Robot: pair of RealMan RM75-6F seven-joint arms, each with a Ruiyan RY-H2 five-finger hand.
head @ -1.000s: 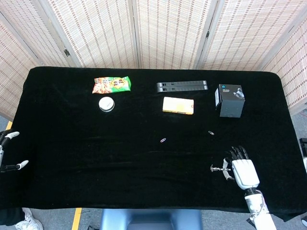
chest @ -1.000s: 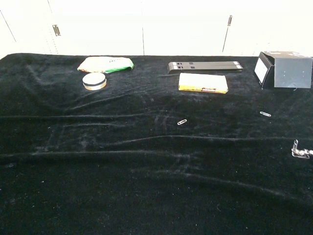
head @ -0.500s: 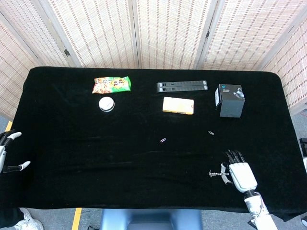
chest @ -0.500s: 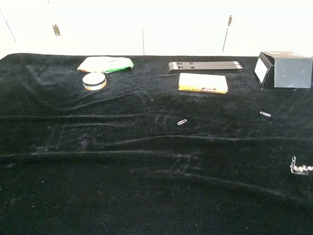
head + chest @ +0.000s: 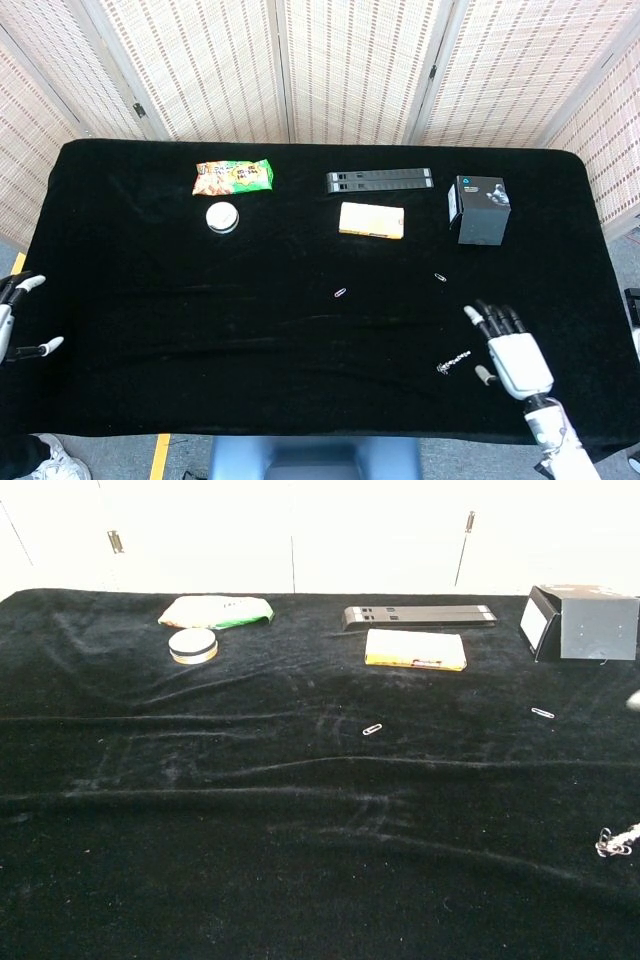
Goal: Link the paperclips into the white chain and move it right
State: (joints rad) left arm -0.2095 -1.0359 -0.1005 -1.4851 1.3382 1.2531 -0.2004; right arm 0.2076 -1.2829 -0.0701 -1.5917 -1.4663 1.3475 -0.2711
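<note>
The white chain (image 5: 453, 361) is lying on the black cloth (image 5: 300, 330) at lower right. Just right of it, the right hand (image 5: 512, 355) is hovering empty, fingers spread. The left hand (image 5: 15, 320) is hanging open at the left edge.

The white chain (image 5: 453, 362) lies slack on the black cloth near the front right edge, a short string of pale links running on a slight diagonal with a small bunched knot at its left end; in the chest view it shows at the far right border (image 5: 615, 842). Two loose paperclips lie flat farther back, well apart from it and from each other: one near mid-table (image 5: 340, 293) (image 5: 372, 729), the other to the right (image 5: 440, 277) (image 5: 542, 713).
</note>
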